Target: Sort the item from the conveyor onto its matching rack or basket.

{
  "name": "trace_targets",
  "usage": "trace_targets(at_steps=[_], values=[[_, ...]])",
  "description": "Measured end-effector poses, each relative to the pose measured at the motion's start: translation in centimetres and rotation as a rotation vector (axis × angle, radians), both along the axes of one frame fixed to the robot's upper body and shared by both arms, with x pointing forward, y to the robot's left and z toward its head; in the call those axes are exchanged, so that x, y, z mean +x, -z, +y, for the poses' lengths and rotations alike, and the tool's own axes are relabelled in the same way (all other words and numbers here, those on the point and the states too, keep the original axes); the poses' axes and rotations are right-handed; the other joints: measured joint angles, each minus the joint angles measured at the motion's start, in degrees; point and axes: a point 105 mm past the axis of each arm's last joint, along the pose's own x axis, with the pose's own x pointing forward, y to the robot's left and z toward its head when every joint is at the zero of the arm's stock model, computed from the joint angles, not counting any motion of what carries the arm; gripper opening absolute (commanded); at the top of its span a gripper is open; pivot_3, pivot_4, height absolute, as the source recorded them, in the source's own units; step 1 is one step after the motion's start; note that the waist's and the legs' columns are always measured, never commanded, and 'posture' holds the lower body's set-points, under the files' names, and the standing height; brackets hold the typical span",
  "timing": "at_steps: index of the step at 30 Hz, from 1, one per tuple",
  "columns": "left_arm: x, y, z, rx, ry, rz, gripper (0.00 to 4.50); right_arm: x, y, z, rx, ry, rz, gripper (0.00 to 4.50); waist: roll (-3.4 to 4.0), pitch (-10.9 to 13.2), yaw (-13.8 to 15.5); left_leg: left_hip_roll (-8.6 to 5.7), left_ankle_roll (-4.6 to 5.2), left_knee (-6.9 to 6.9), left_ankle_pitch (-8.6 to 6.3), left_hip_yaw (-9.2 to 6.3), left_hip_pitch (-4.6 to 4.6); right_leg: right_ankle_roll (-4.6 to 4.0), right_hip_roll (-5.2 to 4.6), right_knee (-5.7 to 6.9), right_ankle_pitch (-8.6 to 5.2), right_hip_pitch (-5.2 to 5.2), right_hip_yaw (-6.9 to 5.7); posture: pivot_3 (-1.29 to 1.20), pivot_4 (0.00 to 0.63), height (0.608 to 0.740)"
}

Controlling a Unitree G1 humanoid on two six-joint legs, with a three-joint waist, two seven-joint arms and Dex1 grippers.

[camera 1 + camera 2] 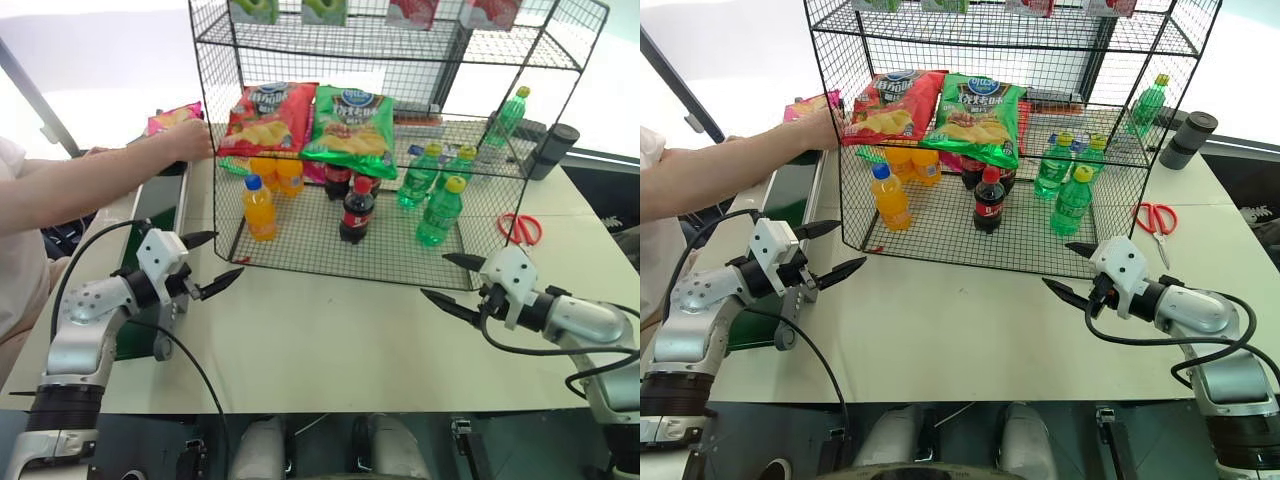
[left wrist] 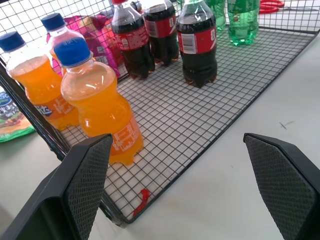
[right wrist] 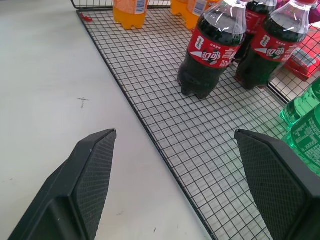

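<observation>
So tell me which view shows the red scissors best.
The right eye view: the red scissors lie whole on the table right of the rack. The left eye view shows them too, but the right tool hides the blades; the left wrist view catches part of the handles and blades through the wire.

Left tool (image 1: 213, 261) and right tool (image 1: 452, 278) gape (empty), angled inward.

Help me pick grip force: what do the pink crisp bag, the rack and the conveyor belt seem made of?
Pink crisp bag: thin glossy plastic film, judging by its shine and crinkles. Rack: thin black wire grid, probably coated metal. Conveyor: dark green matte belt, likely rubber or PVC, with grey metal rails.
</observation>
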Motion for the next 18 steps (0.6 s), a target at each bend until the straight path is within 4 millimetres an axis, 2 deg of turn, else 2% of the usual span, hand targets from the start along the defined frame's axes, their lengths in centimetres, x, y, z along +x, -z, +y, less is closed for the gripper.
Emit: trace_targets(at_steps=[3,8,13,18], values=[[-0.1,0.4,0.4,0.019,-0.013,0.007,4.50,0.0,0.4,-0.2,-0.001,0.001,0.007,3.94,0.00,0.0,0.0,0.00,0.00,0.00,0.00,0.02,0.00,-0.01,0.00,0.01,0.00,-0.02,0.02,0.00,0.150,0.740],[-0.4,0.2,1.8,0.024,-0.071,-0.012,4.50,-0.1,1.1,0.6,0.026,-0.051,0.025,3.94,-0.01,0.0,-0.1,0.03,0.00,0.00,0.00,0.03,0.00,-0.01,0.01,0.02,0.01,-0.05,0.05,0.00,0.150,0.740],[-1.0,0.1,2.7,0.024,-0.118,-0.025,4.50,0.4,0.3,1.4,0.073,-0.097,0.000,3.94,-0.01,0.0,0.0,0.03,0.00,0.00,0.00,0.05,0.00,-0.04,0.01,0.02,0.03,-0.06,0.08,0.00,0.150,0.740],[-2.3,0.0,4.1,0.098,-0.186,-0.056,4.50,0.7,0.7,4.2,0.119,-0.197,0.004,3.94,-0.10,-0.1,-0.4,0.06,0.00,-0.05,0.00,0.09,-0.02,-0.05,0.03,0.04,0.03,-0.16,0.13,0.00,0.150,0.740]])
